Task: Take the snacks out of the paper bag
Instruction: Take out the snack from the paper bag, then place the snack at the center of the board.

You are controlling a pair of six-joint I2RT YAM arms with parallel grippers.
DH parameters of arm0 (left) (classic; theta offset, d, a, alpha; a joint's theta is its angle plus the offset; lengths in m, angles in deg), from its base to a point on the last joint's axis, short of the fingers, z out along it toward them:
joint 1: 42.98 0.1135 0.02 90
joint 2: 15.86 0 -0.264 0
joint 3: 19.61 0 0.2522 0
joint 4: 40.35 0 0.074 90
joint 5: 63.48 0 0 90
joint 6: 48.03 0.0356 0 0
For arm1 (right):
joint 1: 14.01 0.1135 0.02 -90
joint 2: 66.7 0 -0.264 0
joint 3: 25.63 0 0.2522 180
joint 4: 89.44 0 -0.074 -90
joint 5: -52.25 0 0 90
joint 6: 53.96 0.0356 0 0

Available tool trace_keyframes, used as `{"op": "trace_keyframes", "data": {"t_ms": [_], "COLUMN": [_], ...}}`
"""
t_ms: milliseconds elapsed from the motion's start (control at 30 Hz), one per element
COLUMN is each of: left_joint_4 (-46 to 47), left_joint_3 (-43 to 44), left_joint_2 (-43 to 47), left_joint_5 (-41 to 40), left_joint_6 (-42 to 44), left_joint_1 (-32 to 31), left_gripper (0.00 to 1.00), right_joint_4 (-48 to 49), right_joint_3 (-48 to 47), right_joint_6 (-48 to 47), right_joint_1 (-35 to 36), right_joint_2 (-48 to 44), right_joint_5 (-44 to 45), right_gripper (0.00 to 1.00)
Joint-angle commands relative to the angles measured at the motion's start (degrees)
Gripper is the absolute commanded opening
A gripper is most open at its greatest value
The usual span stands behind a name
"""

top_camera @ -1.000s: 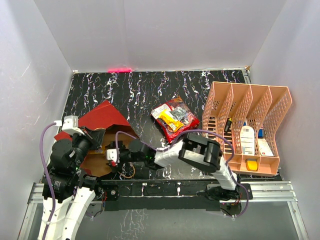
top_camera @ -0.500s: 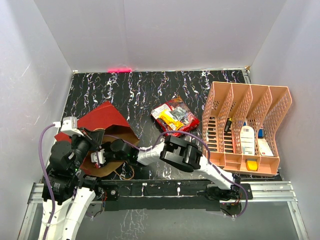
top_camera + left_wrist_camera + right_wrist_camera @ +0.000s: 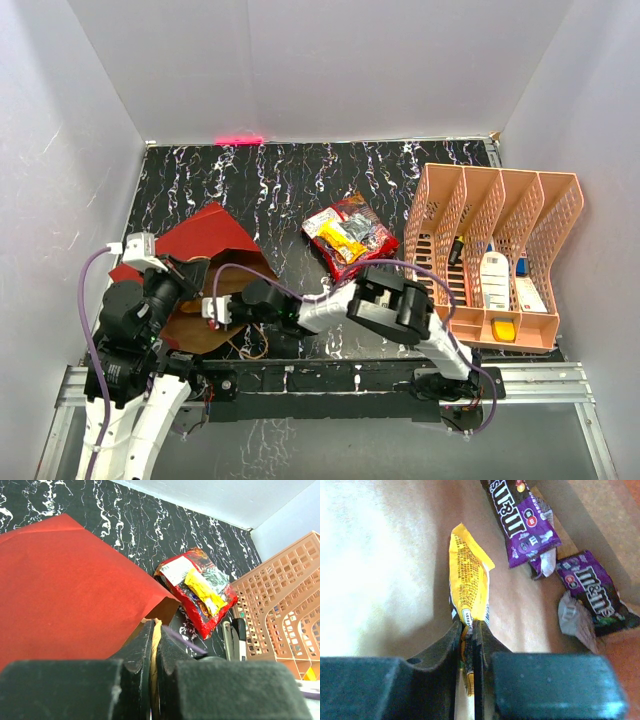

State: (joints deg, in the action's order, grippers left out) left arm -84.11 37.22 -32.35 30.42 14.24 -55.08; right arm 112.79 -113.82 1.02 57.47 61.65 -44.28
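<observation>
One second has changed the right gripper most. It stood wide open at the mouth of the paper bag, reached deeper half a second later, and has now drawn back a little with its jaws pinched on the near end of a yellow packet. The bag, the left arm and the loose pile of snacks lie where they did before.

The yellow packet lies flat on the brown inner wall of the bag. Its long axis runs roughly in line with the right gripper's reach, and its free end points deeper inside. Two purple packets rest further in and to the right, apart from the yellow one, both slanted across the wrist view.

The bag lies on its side at the left of the bench, red face up, its mouth turned toward the right arm. The left gripper is clamped on a thin tan strip at the bag's rim, either edge or cord. The pile sits on the bench between the bag and the orange file rack.
</observation>
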Motion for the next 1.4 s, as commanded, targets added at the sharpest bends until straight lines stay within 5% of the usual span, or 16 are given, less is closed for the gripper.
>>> {"op": "trace_keyframes", "data": {"t_ms": [0, 300, 533, 800, 967, 1367], "left_joint_4": [1.45, 1.53, 1.52, 1.7, 1.7, 1.64], "left_joint_3": [0.09, 0.03, 0.01, 0.0, -0.02, -0.05], "left_joint_2": [-1.03, -2.37, -2.84, -3.19, -3.05, -2.54], "left_joint_5": [0.25, 0.61, 0.58, 0.74, 0.76, 0.58], "left_joint_6": [-0.05, 0.03, -0.05, -0.05, -0.04, -0.05], "left_joint_1": [0.28, 0.24, 0.23, 0.19, 0.14, 0.15], "left_gripper": [0.0, 0.0, 0.0, 0.0, 0.0, 0.0], "right_joint_4": [2.77, 6.4, -0.98, -13.49, -9.79, -1.63], "right_joint_3": [6.99, 32.92, 49.82, 51.31, 51.13, 46.69], "right_joint_6": [8.17, 19.21, 23.21, 24.16, 16.39, 23.9], "right_joint_1": [0.06, 0.06, 0.06, 0.01, -3.87, -25.24], "right_joint_2": [-11.83, -32.83, -55.66, -78.26, -78.37, -66.92], "right_joint_5": [0.15, 5.77, 11.68, 35.27, 42.25, 24.83], "right_gripper": [0.07, 0.07, 0.07, 0.07, 0.07, 0.07]}}
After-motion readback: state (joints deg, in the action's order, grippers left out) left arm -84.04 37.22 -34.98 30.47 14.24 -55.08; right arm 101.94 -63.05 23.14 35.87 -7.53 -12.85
